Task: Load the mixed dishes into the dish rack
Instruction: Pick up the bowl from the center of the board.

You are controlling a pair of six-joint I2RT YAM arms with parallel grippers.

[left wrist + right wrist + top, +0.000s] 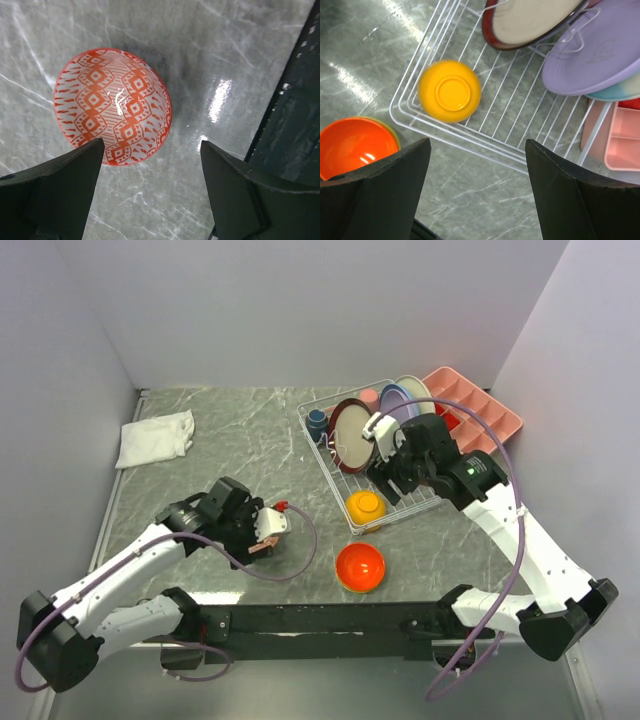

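Grey marbled tabletop [240,440] bears the white wire dish rack [505,112], an upturned yellow bowl [450,91] in its near corner beneath the right gripper [477,165], jaws parted and empty, while the left gripper [150,165], likewise spread, hangs over the red-patterned bowl [112,105] out on the table, seemingly to straddle its rim.

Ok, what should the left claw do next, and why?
Probably lower and close on the rim of the patterned bowl: the left claw hangs open right above it, and that bowl sits upright on the table, outside the rack.
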